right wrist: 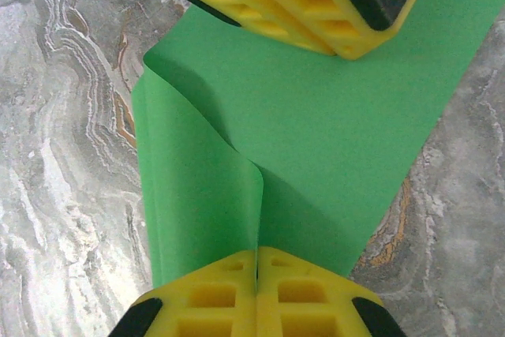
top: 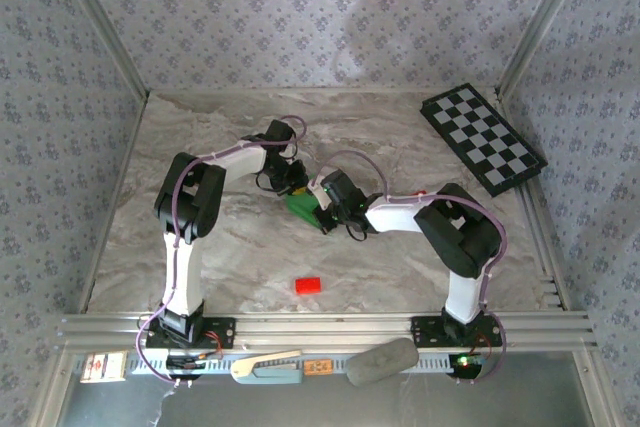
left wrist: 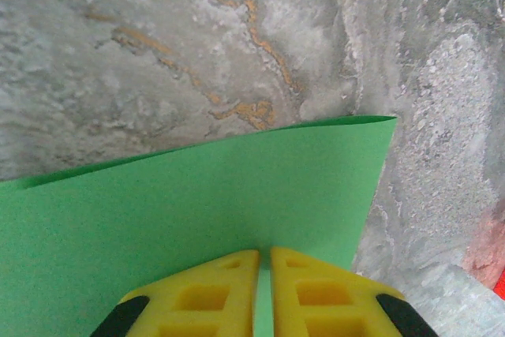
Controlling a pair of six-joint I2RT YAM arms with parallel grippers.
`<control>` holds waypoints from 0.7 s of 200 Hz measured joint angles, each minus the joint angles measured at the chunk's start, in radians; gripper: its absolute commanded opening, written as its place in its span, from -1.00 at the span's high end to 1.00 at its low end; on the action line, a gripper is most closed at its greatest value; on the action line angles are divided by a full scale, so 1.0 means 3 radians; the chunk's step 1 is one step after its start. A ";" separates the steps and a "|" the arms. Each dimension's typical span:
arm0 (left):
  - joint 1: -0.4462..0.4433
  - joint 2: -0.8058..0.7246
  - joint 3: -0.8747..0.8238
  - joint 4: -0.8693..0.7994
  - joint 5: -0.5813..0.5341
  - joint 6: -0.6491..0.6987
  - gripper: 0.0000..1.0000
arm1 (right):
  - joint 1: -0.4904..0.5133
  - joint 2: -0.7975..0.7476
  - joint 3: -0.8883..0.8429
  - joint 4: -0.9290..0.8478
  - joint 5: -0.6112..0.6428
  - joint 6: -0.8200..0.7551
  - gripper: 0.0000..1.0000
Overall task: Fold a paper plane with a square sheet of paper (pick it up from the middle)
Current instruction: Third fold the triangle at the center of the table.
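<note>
Yellow fingers of left gripper (left wrist: 264, 256) clenched on the square sheet of paper (left wrist: 197, 203), green showing in the slit between them; one sheet corner in view against the marble surface (left wrist: 158, 53). At the right wrist: right gripper (right wrist: 256, 254) pinched tight on a raised ridge of that sheet, with the left gripper's fingers (right wrist: 292, 5) resting on its flat surface. From above: sheet near mid-surface between both grippers, mostly hidden by them; red block (top: 308, 285) toward the near edge; checkerboard (top: 483, 137) at the far right corner.
</note>
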 measured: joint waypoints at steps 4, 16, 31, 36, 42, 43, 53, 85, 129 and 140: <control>0.0000 0.0000 0.0000 0.0000 0.0000 0.0000 0.73 | 0.0003 0.0000 0.0000 -0.0001 0.0001 0.0000 0.91; 0.0000 0.0000 0.0000 0.0000 0.0000 0.0000 0.73 | 0.0004 0.0000 0.0001 -0.0001 0.0010 0.0000 0.91; 0.0000 0.0000 0.0000 0.0001 0.0000 -0.0001 0.73 | 0.0006 0.0005 0.0003 -0.0001 0.0014 -0.0001 0.91; 0.0000 0.0000 0.0000 0.0001 0.0000 -0.0001 0.73 | 0.0006 0.0005 0.0003 -0.0001 0.0014 -0.0001 0.91; 0.0000 0.0000 0.0000 0.0001 0.0000 -0.0001 0.73 | 0.0006 0.0005 0.0003 -0.0001 0.0014 -0.0001 0.91; 0.0000 0.0000 0.0000 0.0001 0.0000 -0.0001 0.73 | 0.0006 0.0005 0.0003 -0.0001 0.0014 -0.0001 0.91; 0.0000 0.0000 0.0000 0.0001 0.0000 -0.0001 0.73 | 0.0006 0.0006 0.0003 -0.0001 0.0014 -0.0001 0.91; 0.0004 0.0000 0.0000 0.0003 0.0013 -0.0004 0.73 | 0.0013 0.0006 0.0003 -0.0001 0.0031 0.0000 0.91; 0.0056 0.0000 0.0023 0.0001 0.0106 -0.0038 0.71 | 0.0013 0.0013 0.0003 0.0013 0.0038 0.0000 0.92; 0.0079 -0.0001 0.0051 0.0001 0.0127 -0.0053 0.69 | 0.0013 0.0019 0.0003 0.0028 0.0038 0.0000 0.92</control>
